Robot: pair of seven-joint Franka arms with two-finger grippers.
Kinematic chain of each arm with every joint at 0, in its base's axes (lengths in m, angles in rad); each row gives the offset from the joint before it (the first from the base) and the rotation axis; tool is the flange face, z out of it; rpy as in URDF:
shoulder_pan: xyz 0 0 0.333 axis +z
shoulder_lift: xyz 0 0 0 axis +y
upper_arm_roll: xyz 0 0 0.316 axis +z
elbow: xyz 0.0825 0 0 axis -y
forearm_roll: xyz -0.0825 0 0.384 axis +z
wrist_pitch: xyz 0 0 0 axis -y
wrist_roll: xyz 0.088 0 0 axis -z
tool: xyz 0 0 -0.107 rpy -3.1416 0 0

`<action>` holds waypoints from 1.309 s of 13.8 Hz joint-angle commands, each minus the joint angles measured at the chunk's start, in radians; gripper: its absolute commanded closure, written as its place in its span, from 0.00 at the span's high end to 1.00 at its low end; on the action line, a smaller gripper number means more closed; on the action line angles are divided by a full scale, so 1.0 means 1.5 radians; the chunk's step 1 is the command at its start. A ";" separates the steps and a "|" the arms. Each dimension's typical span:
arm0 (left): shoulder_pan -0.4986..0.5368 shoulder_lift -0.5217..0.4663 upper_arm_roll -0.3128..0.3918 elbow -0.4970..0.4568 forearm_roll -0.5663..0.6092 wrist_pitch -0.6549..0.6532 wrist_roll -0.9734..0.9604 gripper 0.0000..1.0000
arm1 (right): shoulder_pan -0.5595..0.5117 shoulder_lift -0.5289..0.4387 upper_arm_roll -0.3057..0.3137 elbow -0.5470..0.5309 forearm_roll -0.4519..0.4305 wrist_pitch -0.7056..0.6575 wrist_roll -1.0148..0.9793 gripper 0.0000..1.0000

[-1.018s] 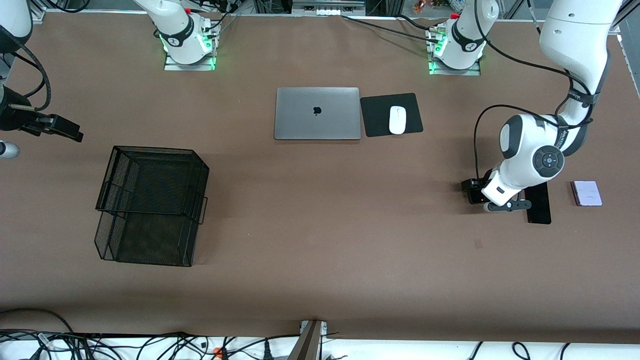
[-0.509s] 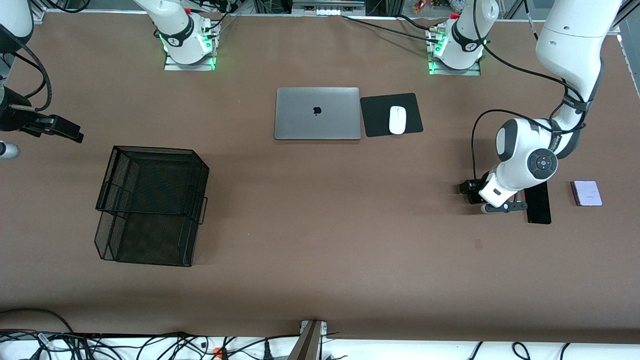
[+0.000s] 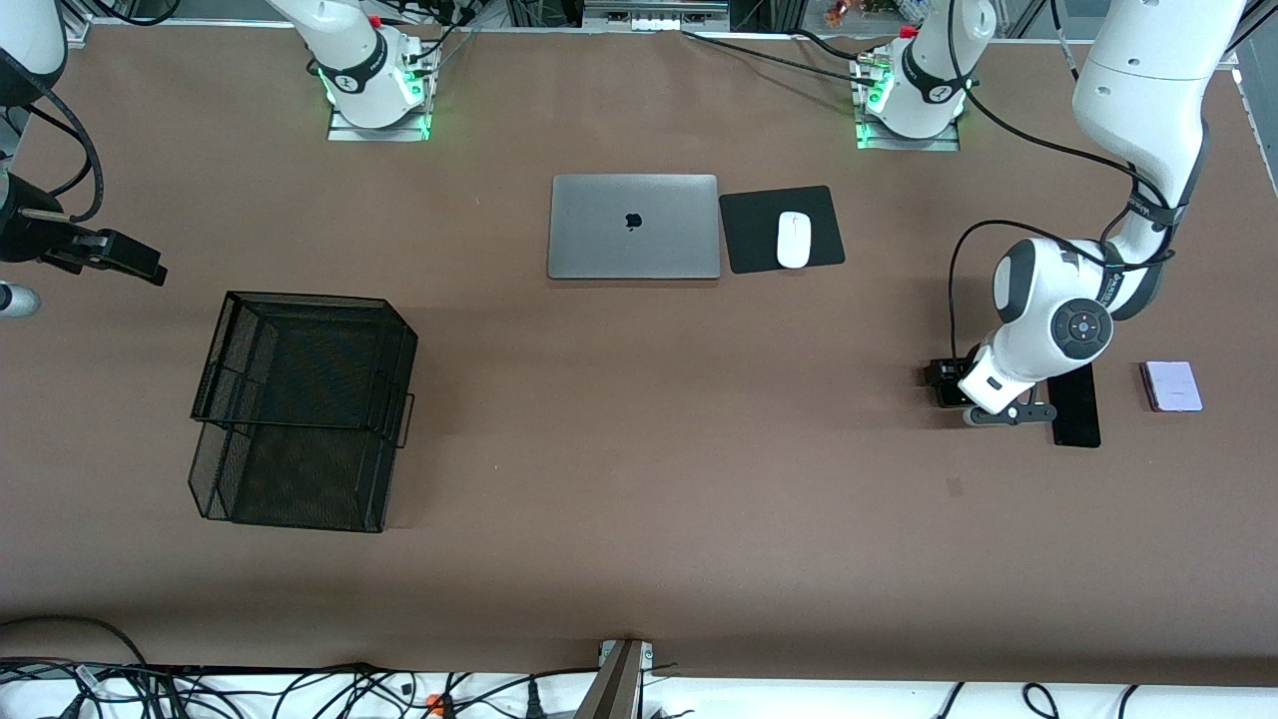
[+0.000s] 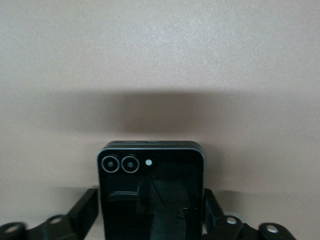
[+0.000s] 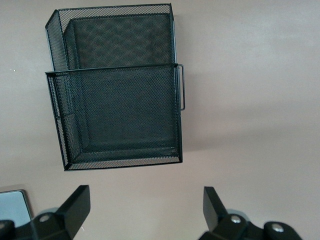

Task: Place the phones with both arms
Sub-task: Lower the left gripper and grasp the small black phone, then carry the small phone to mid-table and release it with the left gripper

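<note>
The small squarish black phone (image 4: 150, 175) sits between my left gripper's (image 4: 151, 192) fingers, which are just starting to close around it low at the table. In the front view that gripper (image 3: 949, 389) covers most of the phone, at the left arm's end of the table. The long slim black slab (image 3: 1076, 409) lies right beside the gripper, partly under the wrist. The lilac-white phone (image 3: 1172, 385) lies past the slab, closer to the table's end. My right gripper (image 3: 135, 262) is open and empty, held high near the right arm's end; in the right wrist view (image 5: 145, 192) it looks down on the basket.
A black wire-mesh basket (image 3: 300, 409) with two tiers stands toward the right arm's end, also in the right wrist view (image 5: 117, 90). A shut silver laptop (image 3: 633, 226) and a white mouse (image 3: 794, 240) on a black pad (image 3: 749, 240) lie near the arms' bases.
The left arm's wrist swayed slightly toward the right arm's end and came back; its gripper stays at the small black phone. The right arm has not moved.
</note>
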State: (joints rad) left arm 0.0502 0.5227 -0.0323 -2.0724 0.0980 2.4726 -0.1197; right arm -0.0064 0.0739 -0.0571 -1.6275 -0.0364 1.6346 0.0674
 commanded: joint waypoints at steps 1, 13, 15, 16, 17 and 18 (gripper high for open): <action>0.002 0.001 -0.001 0.006 0.017 0.000 -0.009 0.24 | -0.008 -0.003 0.007 -0.002 0.011 -0.002 0.003 1.00; -0.161 0.099 -0.246 0.312 -0.070 -0.238 -0.149 0.27 | -0.008 -0.003 0.007 -0.002 0.012 -0.002 0.003 1.00; -0.216 0.158 -0.245 0.359 -0.070 -0.156 -0.223 0.27 | -0.008 -0.003 0.007 -0.002 0.012 -0.002 0.003 1.00; -0.242 0.176 -0.241 0.359 -0.071 -0.103 -0.248 0.27 | -0.008 -0.003 0.007 -0.002 0.012 -0.003 0.003 1.00; -0.254 0.195 -0.239 0.358 -0.070 -0.054 -0.264 0.28 | -0.008 -0.003 0.007 -0.002 0.012 -0.002 0.003 1.00; -0.267 0.213 -0.236 0.355 -0.069 -0.014 -0.273 0.28 | -0.008 -0.003 0.007 -0.001 0.012 -0.001 0.003 1.00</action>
State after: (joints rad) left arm -0.3148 0.7768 -0.4052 -1.5914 0.0123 2.3837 -0.5029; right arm -0.0068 0.0752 -0.0559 -1.6284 -0.0360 1.6345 0.0674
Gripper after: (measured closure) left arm 0.198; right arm 0.000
